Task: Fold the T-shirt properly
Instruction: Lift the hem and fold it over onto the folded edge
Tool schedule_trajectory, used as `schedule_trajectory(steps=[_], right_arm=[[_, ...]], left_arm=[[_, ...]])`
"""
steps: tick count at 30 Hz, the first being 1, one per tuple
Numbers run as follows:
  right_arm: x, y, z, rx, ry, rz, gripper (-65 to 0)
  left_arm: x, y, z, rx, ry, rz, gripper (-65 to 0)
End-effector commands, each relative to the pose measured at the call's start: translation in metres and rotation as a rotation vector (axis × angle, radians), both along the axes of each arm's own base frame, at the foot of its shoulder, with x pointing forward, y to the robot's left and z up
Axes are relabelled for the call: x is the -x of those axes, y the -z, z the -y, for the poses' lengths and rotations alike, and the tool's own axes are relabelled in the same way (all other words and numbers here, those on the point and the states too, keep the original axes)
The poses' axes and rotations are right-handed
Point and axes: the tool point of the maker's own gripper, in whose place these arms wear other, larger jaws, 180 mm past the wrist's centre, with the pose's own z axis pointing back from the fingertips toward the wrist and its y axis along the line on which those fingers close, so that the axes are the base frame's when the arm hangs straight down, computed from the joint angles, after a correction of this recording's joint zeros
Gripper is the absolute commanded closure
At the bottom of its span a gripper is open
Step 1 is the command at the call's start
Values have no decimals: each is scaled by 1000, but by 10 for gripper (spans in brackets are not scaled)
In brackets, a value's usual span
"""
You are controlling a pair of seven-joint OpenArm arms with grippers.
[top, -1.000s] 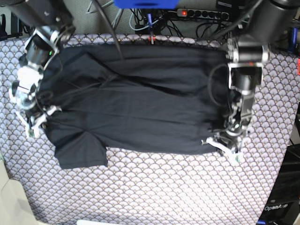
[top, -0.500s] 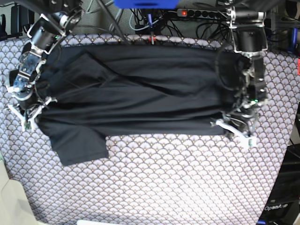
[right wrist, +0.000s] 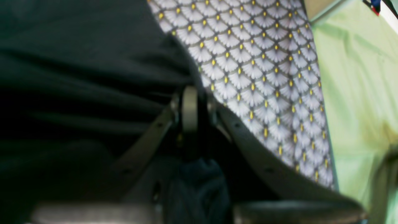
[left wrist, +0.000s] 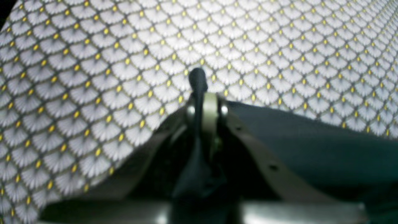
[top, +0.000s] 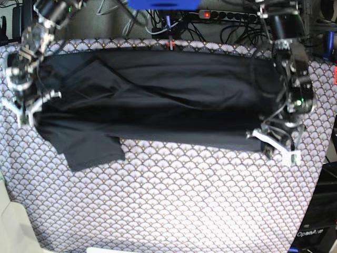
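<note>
The black T-shirt [top: 158,100] is pulled taut across the back half of the table, one sleeve [top: 89,147] hanging toward the front left. My left gripper [top: 276,143] is shut on the shirt's edge at the right end. In the left wrist view its fingers [left wrist: 202,105] pinch a fold of black cloth [left wrist: 311,140]. My right gripper [top: 25,108] is shut on the shirt's left end. In the right wrist view its fingers [right wrist: 190,105] are closed with the dark cloth [right wrist: 77,62] bunched between and under them.
A purple-grey fan-patterned tablecloth [top: 184,200] covers the table. Cables and a power strip [top: 226,16] lie behind the back edge, with a small red clip [top: 170,45] at that edge. A light green surface [right wrist: 357,93] lies beyond the table's left side.
Both grippers have moved outward and toward the back while holding the shirt. The cloth has been drawn longer and flatter, and its front edge has shifted back.
</note>
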Motion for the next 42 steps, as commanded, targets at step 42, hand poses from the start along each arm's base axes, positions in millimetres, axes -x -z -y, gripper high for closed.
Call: schedule_trajectory(steps=[42], right_arm=[[111,-19,-12,1,-25,130,0]], left_arm=[[98,2,-48,-55,-33,-89,0]])
